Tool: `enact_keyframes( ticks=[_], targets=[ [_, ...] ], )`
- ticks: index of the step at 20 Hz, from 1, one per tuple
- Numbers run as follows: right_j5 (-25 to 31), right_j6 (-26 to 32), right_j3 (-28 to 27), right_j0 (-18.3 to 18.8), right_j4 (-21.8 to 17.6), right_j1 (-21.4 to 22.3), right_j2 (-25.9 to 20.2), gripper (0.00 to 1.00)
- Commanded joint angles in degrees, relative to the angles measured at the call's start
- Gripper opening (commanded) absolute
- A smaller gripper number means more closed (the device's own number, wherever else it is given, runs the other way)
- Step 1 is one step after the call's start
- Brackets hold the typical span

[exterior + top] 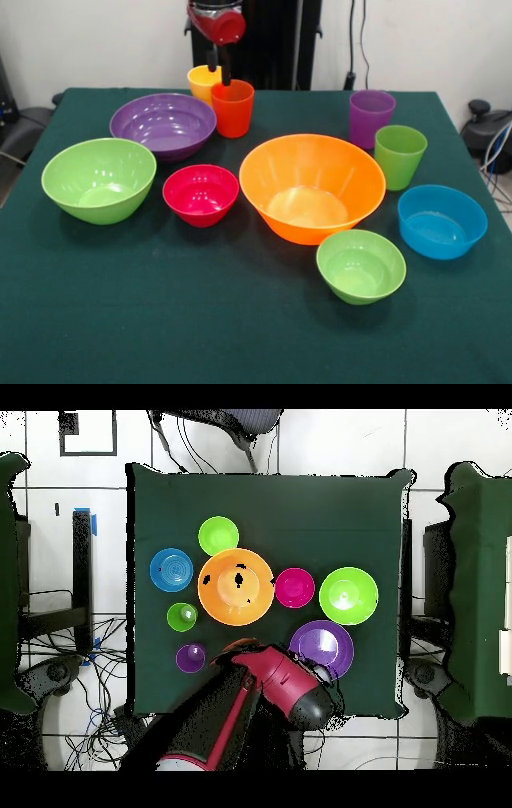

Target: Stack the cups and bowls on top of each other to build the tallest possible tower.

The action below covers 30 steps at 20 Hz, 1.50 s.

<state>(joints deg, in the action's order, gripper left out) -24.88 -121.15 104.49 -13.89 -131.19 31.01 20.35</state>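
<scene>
No legible text, labels or numbers.

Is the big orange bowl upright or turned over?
Upright. The orange bowl shows its open rim on top and its empty inside in both views.

A dark green cloth (240,336) covered the square table. Behind it stood a plain white wall (96,40), with black cables (358,40) hanging down it. From above, the floor (330,439) showed pale tiles with dark joints, loose cables (95,709) tangled on it, and a grey chair (235,422) at the table's far side.
</scene>
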Motion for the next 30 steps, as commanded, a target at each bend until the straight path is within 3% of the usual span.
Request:
enact_keyframes(
  ticks=[1, 23, 30],
  targets=[
    [-3.91, -4.08, 0.07, 0.60, 0.58, -0.40, -0.02, 1.00],
    [-3.27, 1.06, 2.32, -0.38, 1.35, -0.25, -1.15, 1.00],
    [-1.47, -0.40, 2.46, -0.85, 4.79, 0.36, -2.55, 1.00]
  ],
)
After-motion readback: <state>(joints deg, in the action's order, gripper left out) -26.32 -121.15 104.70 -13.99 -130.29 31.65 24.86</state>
